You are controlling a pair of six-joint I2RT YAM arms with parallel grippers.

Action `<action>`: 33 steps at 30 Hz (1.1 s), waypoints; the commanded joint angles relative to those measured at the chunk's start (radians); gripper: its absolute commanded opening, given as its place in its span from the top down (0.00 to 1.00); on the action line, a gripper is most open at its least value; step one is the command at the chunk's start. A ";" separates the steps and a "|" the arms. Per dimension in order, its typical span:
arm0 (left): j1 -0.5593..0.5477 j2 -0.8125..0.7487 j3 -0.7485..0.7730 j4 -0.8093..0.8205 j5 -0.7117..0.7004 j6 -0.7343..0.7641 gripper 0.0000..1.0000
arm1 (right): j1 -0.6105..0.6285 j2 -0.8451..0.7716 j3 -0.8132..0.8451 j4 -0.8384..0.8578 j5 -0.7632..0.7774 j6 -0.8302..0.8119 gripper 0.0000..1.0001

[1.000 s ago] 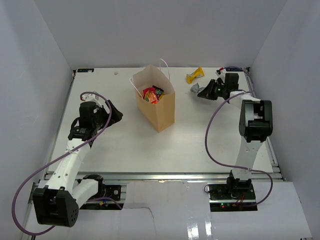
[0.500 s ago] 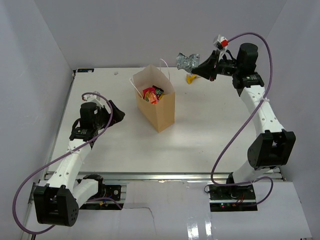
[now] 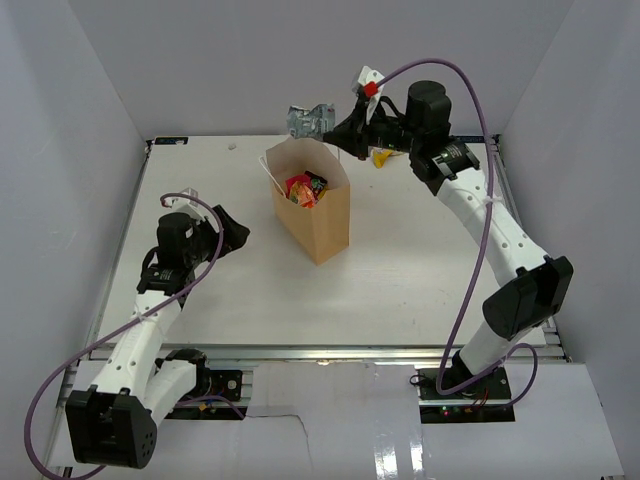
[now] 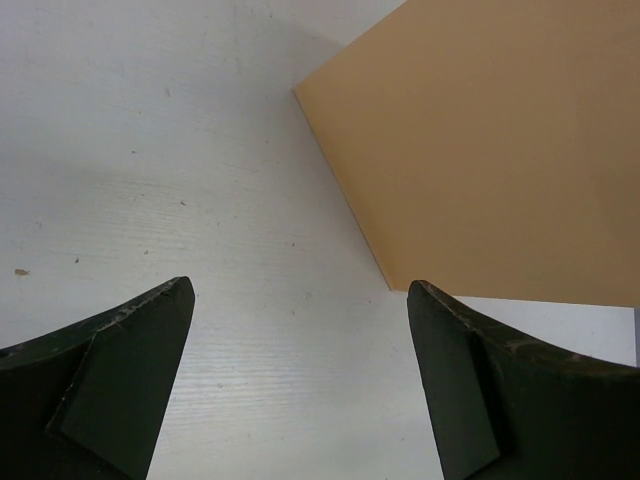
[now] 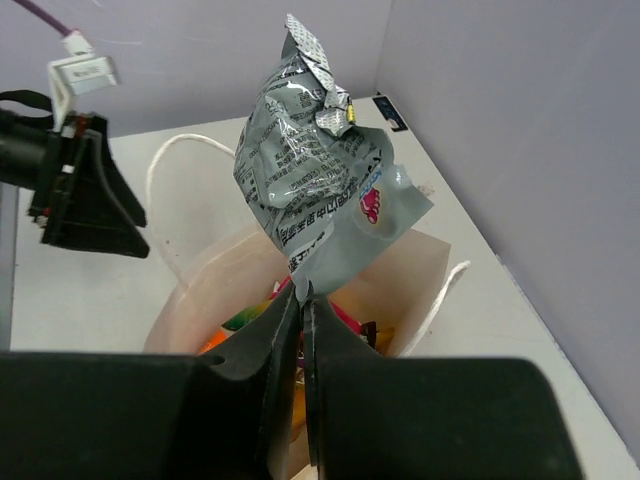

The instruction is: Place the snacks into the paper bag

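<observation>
The tan paper bag (image 3: 322, 215) stands upright mid-table with its mouth open and white handles; several snacks (image 3: 305, 188) lie inside. My right gripper (image 3: 338, 134) is shut on the corner of a silver-grey packet (image 3: 308, 121) and holds it in the air just above the bag's far rim. In the right wrist view the silver-grey packet (image 5: 315, 195) hangs over the open bag (image 5: 190, 300). A yellow-orange packet (image 3: 381, 156) lies on the table behind the right arm. My left gripper (image 3: 232, 229) is open and empty, left of the bag, whose wall shows in the left wrist view (image 4: 500, 150).
White walls enclose the table on three sides. A purple cable (image 3: 460, 250) loops from the right arm over the right half of the table. A small dark mark (image 3: 232, 146) sits at the far edge.
My right arm has carried the silver-grey packet from the far right of the table up and leftward to above the bag's mouth. The left arm has barely moved.
</observation>
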 commanded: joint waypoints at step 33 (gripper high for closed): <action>0.003 -0.054 -0.062 -0.006 0.018 -0.027 0.02 | -0.228 0.249 -0.031 0.126 0.424 0.413 0.10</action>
